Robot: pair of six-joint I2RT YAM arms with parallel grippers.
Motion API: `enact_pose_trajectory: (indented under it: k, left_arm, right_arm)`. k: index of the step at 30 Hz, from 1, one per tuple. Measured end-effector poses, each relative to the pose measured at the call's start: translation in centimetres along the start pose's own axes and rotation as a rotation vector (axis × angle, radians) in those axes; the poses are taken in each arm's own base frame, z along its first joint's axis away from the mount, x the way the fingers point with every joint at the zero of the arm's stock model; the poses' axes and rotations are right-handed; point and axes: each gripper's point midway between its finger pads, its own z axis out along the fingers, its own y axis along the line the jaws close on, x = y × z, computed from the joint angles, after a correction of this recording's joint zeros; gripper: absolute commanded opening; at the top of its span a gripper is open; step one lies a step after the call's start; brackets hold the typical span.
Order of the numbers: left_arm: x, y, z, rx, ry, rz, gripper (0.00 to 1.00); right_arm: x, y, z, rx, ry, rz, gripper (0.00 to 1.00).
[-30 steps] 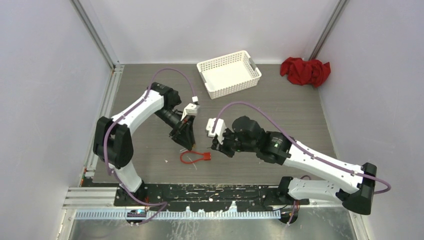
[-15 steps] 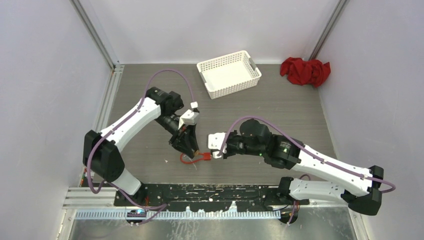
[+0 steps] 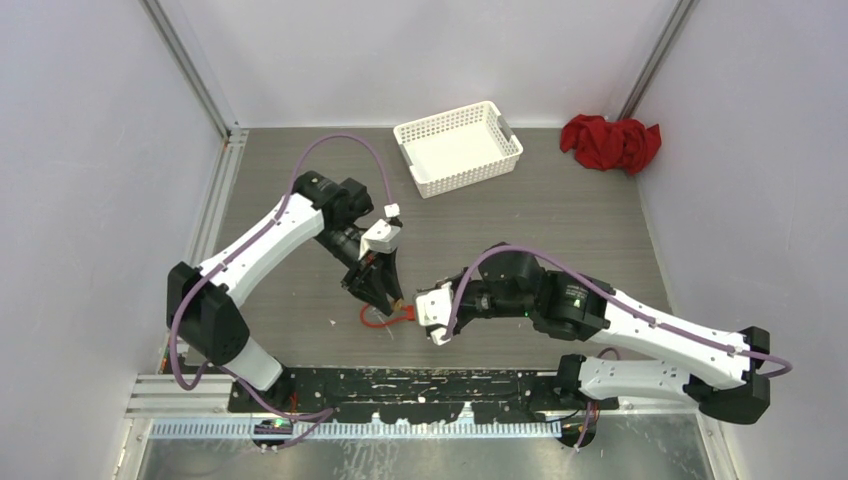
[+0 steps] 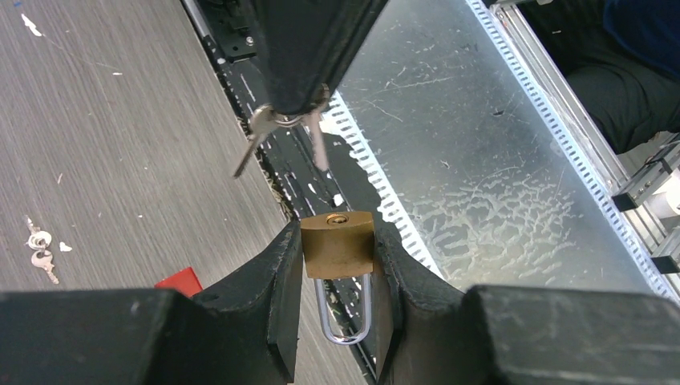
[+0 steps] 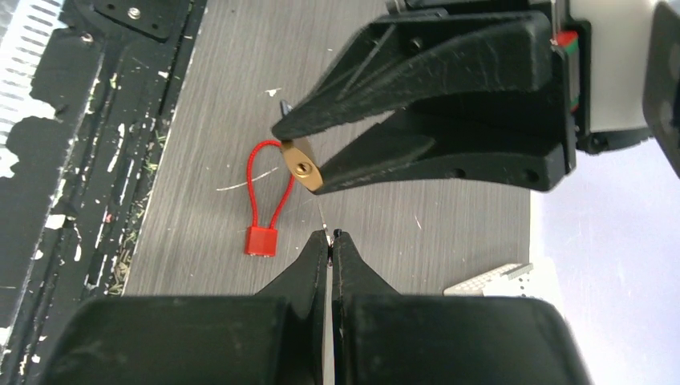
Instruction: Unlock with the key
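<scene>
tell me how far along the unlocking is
Done: the left gripper clamps the brass padlock, its keyhole facing the right gripper, which pinches the keys. In hand: the keys hang short of the keyhole, none inserted. Left: insert a key, turn it, free the shackle, which looks closed.

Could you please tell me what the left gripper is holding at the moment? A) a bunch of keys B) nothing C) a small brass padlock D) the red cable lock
C: in the left wrist view the brass padlock sits clamped between the jaws of the left gripper, while the red cable lock lies loose on the table.
</scene>
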Motion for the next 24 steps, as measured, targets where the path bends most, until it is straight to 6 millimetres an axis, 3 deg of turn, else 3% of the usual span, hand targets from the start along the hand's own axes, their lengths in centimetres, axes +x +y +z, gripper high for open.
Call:
enact_pose_trajectory:
  k: [8,24]
  left_arm:
    - [0.2,0.2,0.3,0.012,0.004,-0.016,0.0]
    - [0.0,0.4,0.3,0.014,0.005,-0.015,0.0]
  right_arm:
    - [-0.8,1.3,0.5,-0.044,-0.009,-0.044,0.01]
    - [-0.1,2.0,1.7,-0.068,0.045,-0.066,0.01]
